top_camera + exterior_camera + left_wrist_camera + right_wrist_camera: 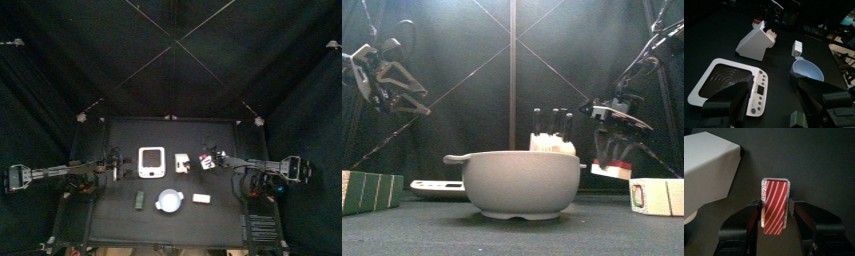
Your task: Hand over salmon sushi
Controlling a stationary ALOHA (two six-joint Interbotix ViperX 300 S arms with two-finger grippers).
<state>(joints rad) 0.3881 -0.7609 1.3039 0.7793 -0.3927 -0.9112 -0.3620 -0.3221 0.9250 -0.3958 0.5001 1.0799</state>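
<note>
Black curtains, small black table [120, 205]. We found the salmon sushi [775, 205], a small red-and-white striped toy piece, clamped lengthwise between the right claw's [775, 213] jaws, raised off the table. Left claw [774, 102] gaped empty, well apart, opposite side.

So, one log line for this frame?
right gripper: grips salmon sushi, off table | left gripper: open, empty, raised apart | handover: not yet

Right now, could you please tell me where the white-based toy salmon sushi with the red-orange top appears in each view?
Top: salmon sushi right of centre.
Front: right, mid-height.
Left wrist: near the top, just left of centre.
Right wrist: centre, between the jaws.
Shared landmark: white angular block beside it.
</note>
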